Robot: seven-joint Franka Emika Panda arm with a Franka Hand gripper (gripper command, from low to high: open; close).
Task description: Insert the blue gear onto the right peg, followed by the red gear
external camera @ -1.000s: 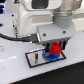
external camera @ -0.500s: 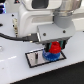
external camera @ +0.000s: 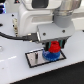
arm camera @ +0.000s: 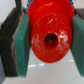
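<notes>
My gripper [external camera: 53, 47] is shut on the red gear [external camera: 53, 48], a small bright-red toothed disc. It holds it right over the blue gear [external camera: 50, 55], which lies on the grey baseplate [external camera: 34, 58] with a black border. I cannot tell whether the red gear touches the blue one. In the wrist view the red gear [arm camera: 51, 36] fills the frame, its centre hole dark, clamped between two green pads [arm camera: 22, 42]. The right peg is hidden under the gears.
The baseplate lies on a white table [external camera: 20, 74]. The arm's white body [external camera: 35, 20] and a black cable [external camera: 12, 35] stand over the exterior view's left.
</notes>
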